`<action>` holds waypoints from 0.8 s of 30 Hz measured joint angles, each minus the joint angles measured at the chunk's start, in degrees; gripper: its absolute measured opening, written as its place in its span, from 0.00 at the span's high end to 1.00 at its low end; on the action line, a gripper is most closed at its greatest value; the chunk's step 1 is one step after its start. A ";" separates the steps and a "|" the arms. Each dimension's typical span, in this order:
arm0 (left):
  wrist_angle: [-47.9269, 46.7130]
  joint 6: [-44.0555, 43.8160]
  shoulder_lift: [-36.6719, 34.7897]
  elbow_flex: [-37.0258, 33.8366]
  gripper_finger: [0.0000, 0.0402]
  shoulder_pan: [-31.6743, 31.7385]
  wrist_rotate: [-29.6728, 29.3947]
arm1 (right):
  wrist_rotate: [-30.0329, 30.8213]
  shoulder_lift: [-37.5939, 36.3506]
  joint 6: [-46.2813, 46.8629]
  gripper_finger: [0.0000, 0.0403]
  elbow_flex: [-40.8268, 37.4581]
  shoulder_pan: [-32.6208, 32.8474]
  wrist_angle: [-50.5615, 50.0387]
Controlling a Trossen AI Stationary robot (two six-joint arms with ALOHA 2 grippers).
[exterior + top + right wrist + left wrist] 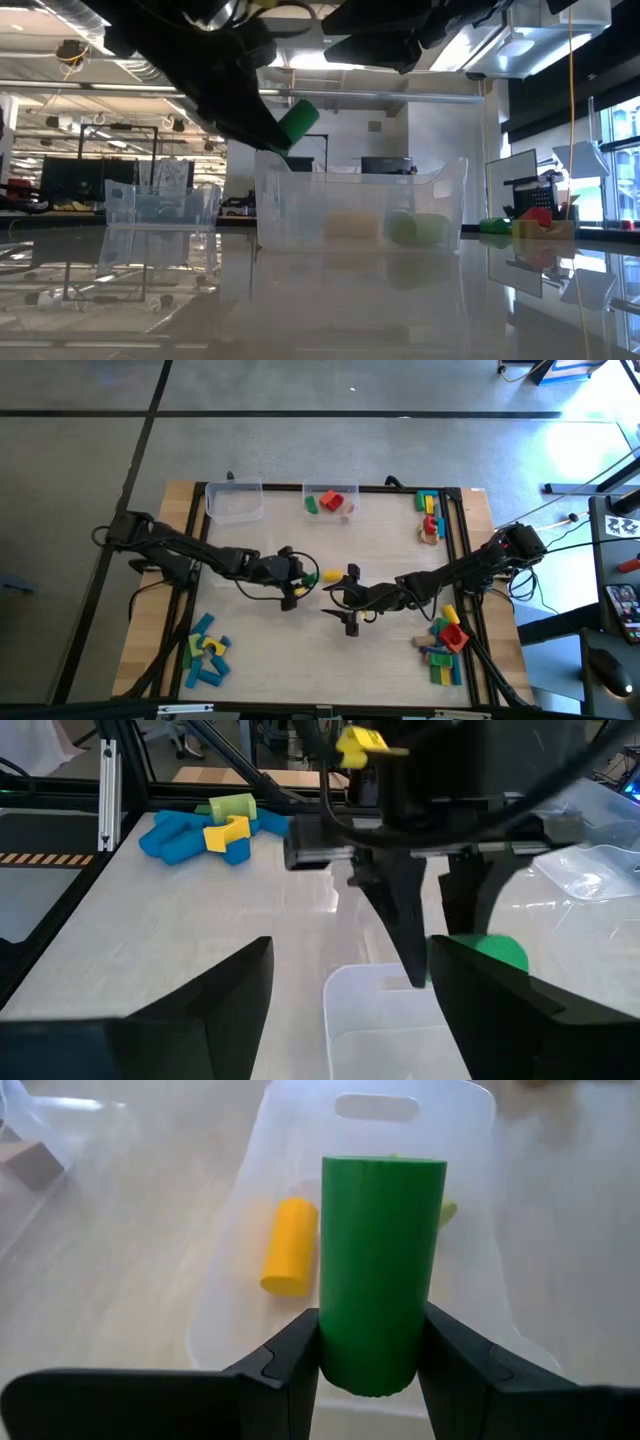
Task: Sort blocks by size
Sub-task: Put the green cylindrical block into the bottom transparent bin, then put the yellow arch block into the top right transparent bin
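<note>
My left gripper is shut on a green cylinder block, which hangs above a clear tub at the table's middle. In the tub lie a yellow cylinder block and a pale green block. In the low view the green cylinder is above the tub's rim. My right gripper is open well above the tub's rim. My left gripper pinches the green cylinder's curved side near its rear end between its two fingers. The fingers slant down from the table's left and lie across the cylinder, whose front end sticks out past the fingertips. The block is tilted and clear of the tub.
Two more clear tubs stand at the far edge: one bare, one holding red and green blocks. Block piles lie at the near left, near right and far right. A black frame borders the table.
</note>
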 joint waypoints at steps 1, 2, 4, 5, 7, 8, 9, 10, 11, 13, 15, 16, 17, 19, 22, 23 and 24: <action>0.52 0.24 0.30 0.05 0.68 0.06 0.00 | 0.00 0.00 -0.02 0.34 0.00 0.00 -0.02; 0.91 0.64 0.48 0.08 0.67 0.05 -0.01 | 0.00 0.00 -0.04 0.34 0.00 0.00 -0.02; 1.77 1.34 0.81 0.08 0.65 0.05 -0.03 | 0.00 0.00 -0.07 0.34 0.00 0.00 -0.08; 1.75 1.42 0.81 0.08 0.64 0.03 0.01 | 0.00 0.00 -0.06 0.34 0.00 0.00 -0.14; 1.73 1.29 0.81 0.09 0.60 -0.01 0.01 | 0.00 0.00 -0.04 0.34 0.00 0.00 -0.37; 1.71 1.15 0.81 0.10 0.58 -0.01 0.03 | -0.01 0.00 -0.04 0.34 0.00 0.00 -0.57; 1.67 1.03 0.81 0.10 0.56 0.01 0.03 | -0.02 0.00 -0.04 0.34 0.00 0.00 -0.57; 1.64 0.98 0.81 0.10 0.54 0.03 0.01 | -0.02 0.00 -0.02 0.34 0.00 0.00 -0.56; 1.66 1.00 0.81 0.10 0.52 0.01 0.01 | -0.02 0.00 -0.02 0.34 0.00 0.00 -0.53; 1.55 1.03 0.79 0.10 0.49 0.03 0.01 | -0.02 0.00 -0.02 0.34 0.00 0.00 -0.57; 1.14 1.25 0.46 0.10 0.47 0.01 0.01 | -0.02 0.00 -0.02 0.34 0.00 0.00 -0.55; 0.97 1.48 0.01 0.10 0.47 -0.18 0.03 | -0.02 0.00 -0.01 0.34 0.00 0.00 -0.55; 0.50 1.84 -0.54 0.10 0.46 -0.37 0.01 | -0.02 0.00 -0.02 0.34 0.00 0.00 -0.57; -2.44 2.62 -1.98 0.65 0.46 -0.92 0.00 | -0.02 0.00 0.00 0.34 0.00 0.00 -0.55; -9.55 2.19 -4.79 1.68 0.46 -2.23 0.02 | -0.02 0.00 0.00 0.34 0.00 0.00 -0.64; -12.00 1.52 -5.91 2.00 0.46 -2.75 0.03 | -0.02 0.00 0.00 0.34 0.00 0.00 -0.72; -14.47 0.96 -7.06 2.13 0.46 -3.42 0.02 | -0.02 0.00 0.00 0.34 0.00 0.00 -0.70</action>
